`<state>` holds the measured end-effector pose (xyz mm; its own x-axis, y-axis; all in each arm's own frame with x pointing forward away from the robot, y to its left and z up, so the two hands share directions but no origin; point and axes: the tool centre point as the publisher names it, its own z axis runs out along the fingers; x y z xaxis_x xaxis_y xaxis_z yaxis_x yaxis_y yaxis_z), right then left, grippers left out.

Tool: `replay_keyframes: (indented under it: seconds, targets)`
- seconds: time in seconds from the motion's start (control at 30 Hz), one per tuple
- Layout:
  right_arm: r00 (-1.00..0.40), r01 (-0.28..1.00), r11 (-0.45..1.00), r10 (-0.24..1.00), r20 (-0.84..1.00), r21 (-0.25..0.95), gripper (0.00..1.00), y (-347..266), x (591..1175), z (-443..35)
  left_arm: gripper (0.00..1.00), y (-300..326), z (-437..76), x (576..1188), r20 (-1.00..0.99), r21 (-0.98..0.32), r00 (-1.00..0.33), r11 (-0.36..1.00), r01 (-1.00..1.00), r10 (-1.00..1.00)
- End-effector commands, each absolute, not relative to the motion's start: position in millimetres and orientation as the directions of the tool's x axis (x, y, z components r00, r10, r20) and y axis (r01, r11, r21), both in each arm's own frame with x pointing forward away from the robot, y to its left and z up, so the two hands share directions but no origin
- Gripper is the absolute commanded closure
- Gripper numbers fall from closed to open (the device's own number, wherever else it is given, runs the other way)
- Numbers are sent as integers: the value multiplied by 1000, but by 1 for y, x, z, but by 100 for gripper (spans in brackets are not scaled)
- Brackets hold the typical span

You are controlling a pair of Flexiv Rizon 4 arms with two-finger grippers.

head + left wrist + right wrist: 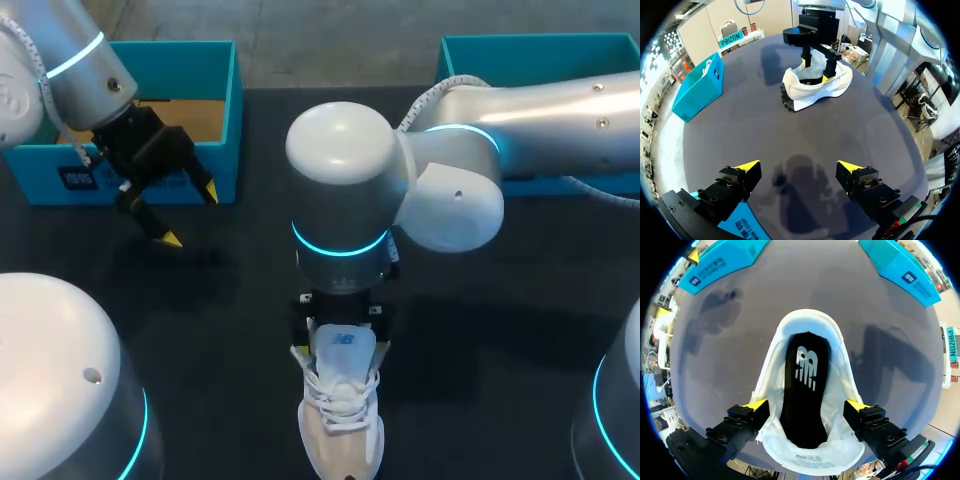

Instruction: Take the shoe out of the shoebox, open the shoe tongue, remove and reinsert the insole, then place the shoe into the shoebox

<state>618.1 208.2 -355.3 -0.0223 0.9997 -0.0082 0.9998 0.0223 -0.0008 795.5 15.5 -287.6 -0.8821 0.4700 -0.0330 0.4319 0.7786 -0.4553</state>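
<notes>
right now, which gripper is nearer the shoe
Right. The right gripper straddles the shoe, a finger on each side; the left gripper hangs by the blue shoebox, well away from the shoe.

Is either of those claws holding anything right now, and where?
The left gripper holds nothing. The right gripper straddles the white shoe across its middle; it is open and does not grip it.
</notes>
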Motion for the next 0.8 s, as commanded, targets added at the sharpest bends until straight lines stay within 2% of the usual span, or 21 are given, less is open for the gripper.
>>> replay_keyframes:
  seconds: [0.03,0.8]
  targets:
    - [78,997,-77,996,-42,21,0,219,608,-355,0,16,-288,795,-32,-453,-882,780,433,470]
    - [92,995,-90,994,-65,37,0,214,611,-353,0,16,-288,795,-32,-453,-882,780,433,470]
